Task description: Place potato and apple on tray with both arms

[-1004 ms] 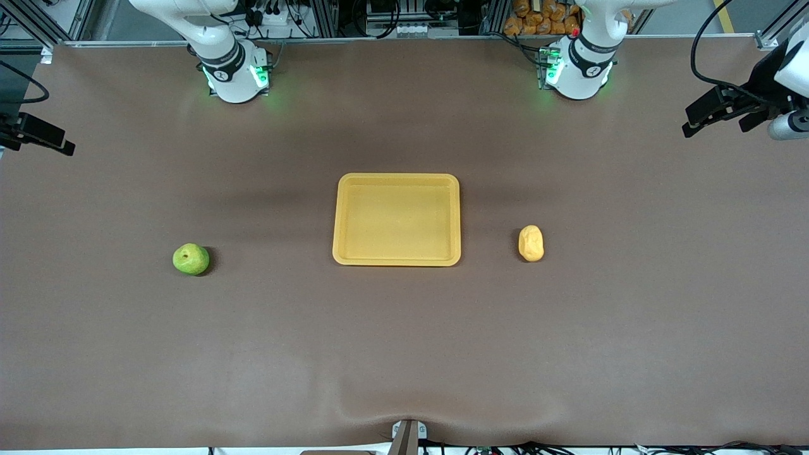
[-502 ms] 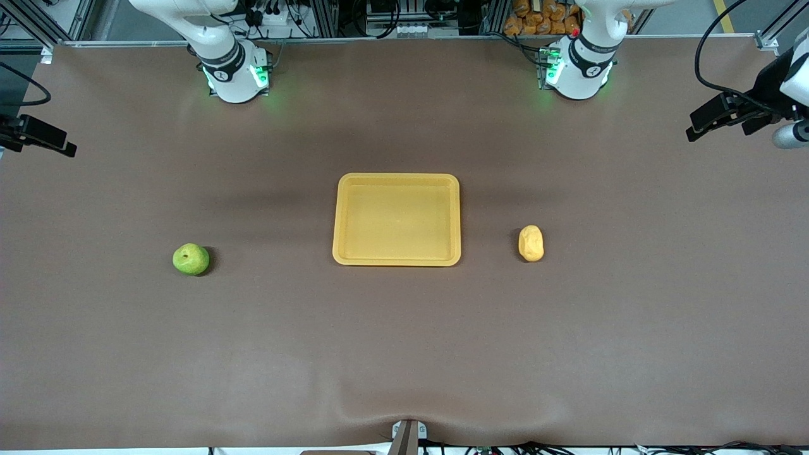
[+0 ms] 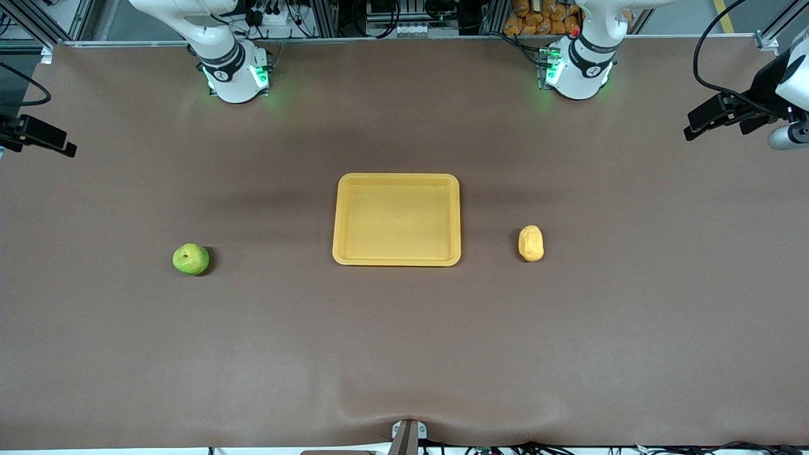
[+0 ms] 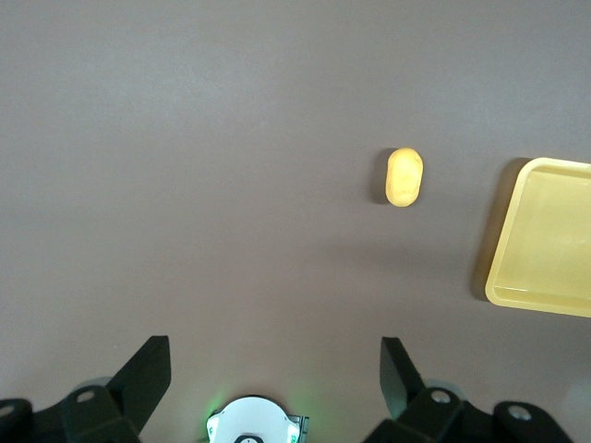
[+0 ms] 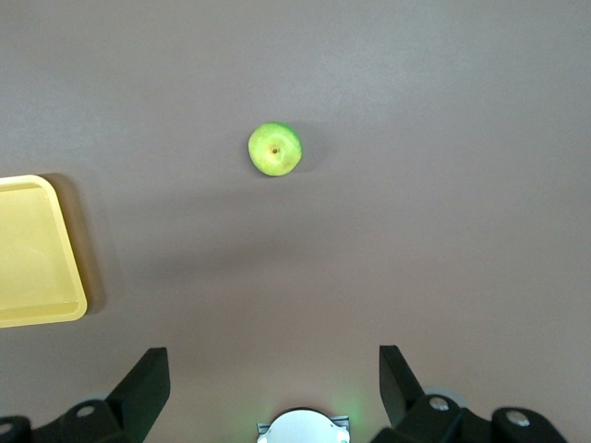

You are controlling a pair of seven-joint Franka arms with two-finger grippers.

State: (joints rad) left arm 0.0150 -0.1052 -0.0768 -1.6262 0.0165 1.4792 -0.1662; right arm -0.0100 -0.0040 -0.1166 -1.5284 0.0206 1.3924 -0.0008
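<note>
One brown surface [image 3: 404, 354]. Two white arms, bases at surface's top edge, both waiting high at their own ends. One yellow tray [image 3: 396, 259] at centre, nothing in it. Left gripper [image 4: 275, 369] and right gripper [image 5: 274, 369]: fingers spread wide, holding nothing. One green apple [image 3: 191, 259] toward right arm's end; one potato [image 3: 531, 243] toward left arm's end; both well apart from tray.

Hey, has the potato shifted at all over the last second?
No. The potato lies on the table just as far from the tray, toward the left arm's end, as it did a second ago.
</note>
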